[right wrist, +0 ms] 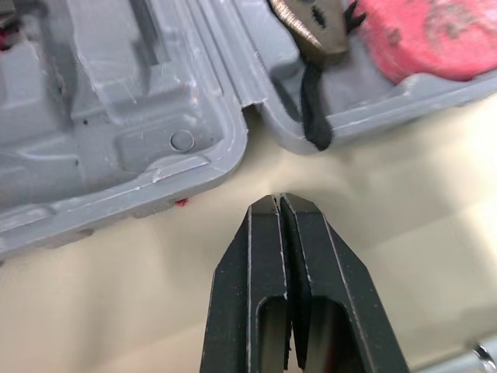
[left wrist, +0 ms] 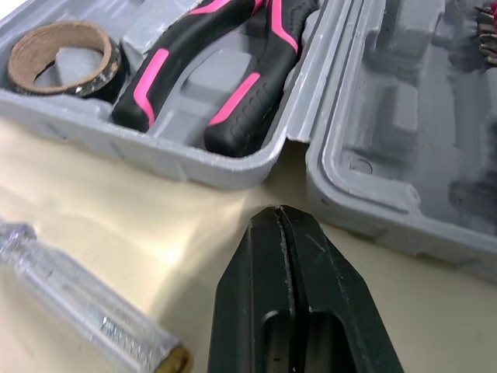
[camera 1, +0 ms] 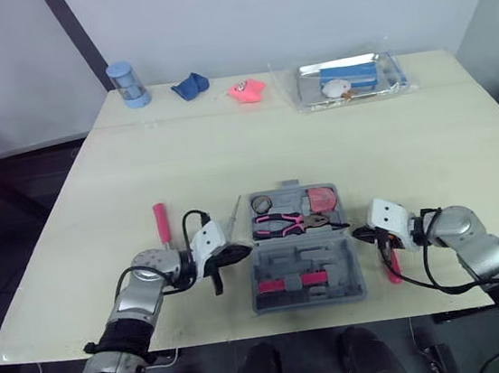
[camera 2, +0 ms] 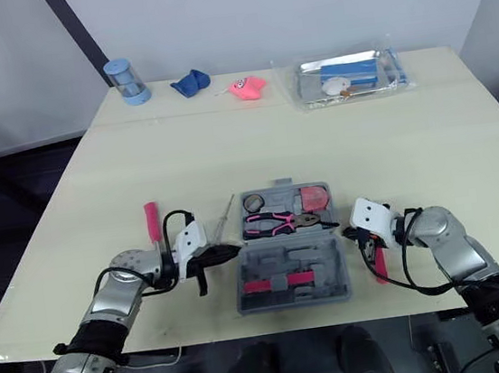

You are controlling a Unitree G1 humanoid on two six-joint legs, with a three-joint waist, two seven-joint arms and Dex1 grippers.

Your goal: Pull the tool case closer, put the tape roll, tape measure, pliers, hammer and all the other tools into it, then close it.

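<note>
Pale tabletop (camera 1: 227, 153) held the open tool case (camera 1: 306, 260) at lower centre of the head view, pliers (camera 1: 284, 226), tape roll (camera 1: 262, 204) and pink tape measure (camera 1: 322, 199) lying in its upper half. We saw our left gripper (camera 1: 242, 253) and right gripper (camera 1: 357, 235) just beside its left and right edges, both jaws clenched on nothing

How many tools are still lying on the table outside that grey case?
3: a red-handled tool at the far left, a slim clear screwdriver just left of the case, and a pink tool on its right, partly hidden under the right gripper.
</note>
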